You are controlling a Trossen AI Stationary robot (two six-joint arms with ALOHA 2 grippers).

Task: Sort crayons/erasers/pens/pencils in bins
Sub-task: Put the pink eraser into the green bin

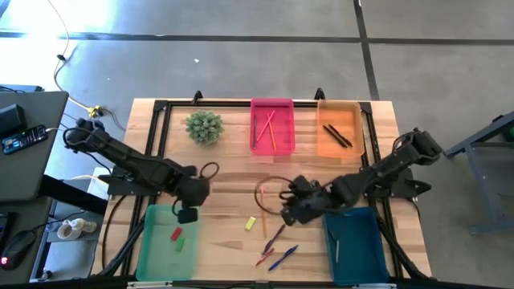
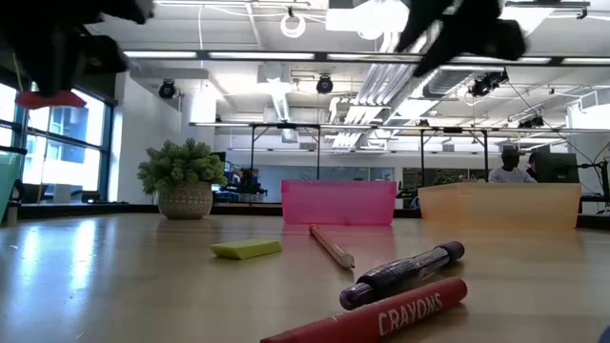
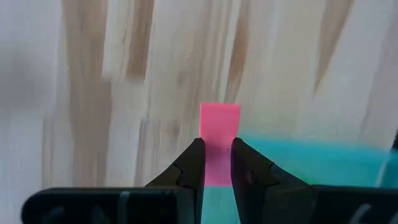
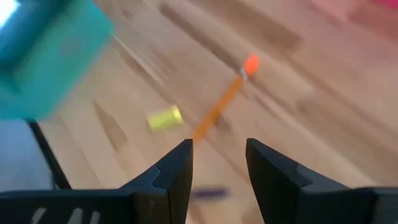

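**High view: left jaws carrying a pink eraser at the green bin, right jaws open over a pencil**

High view first, biggest things down. Wooden surface (image 1: 225, 168) carrying four bins: pink bin (image 1: 272, 125) and orange bin (image 1: 340, 128) along the far edge, well away from both sets of jaws; light green bin (image 1: 166, 241) right below the left jaws; dark teal bin (image 1: 354, 245) just beside the right jaws. Potted plant (image 1: 204, 127) beyond the left jaws, untouched.

Left gripper (image 1: 187, 214) at the green bin's near rim, jaws clamped on a small pink eraser (image 3: 219, 134), block standing out past the fingertips. Two erasers (image 1: 177, 238) already lying inside that bin.

Right gripper (image 1: 287, 215) over the middle of the surface, jaws apart and empty. Ahead of them an orange pencil (image 4: 217, 107), with a yellow eraser (image 4: 165, 117) just to one side. Loose pens and a crayon (image 1: 275, 250) near those jaws too.

Handling, as a judgement: eraser light, slightly soft, grippy, unlikely to slip; fine pinched across its short sides. Pencil light and stiff but thin and round, prone to rolling; best taken across the shaft near mid-length, jaws square to it, down close to the wood.
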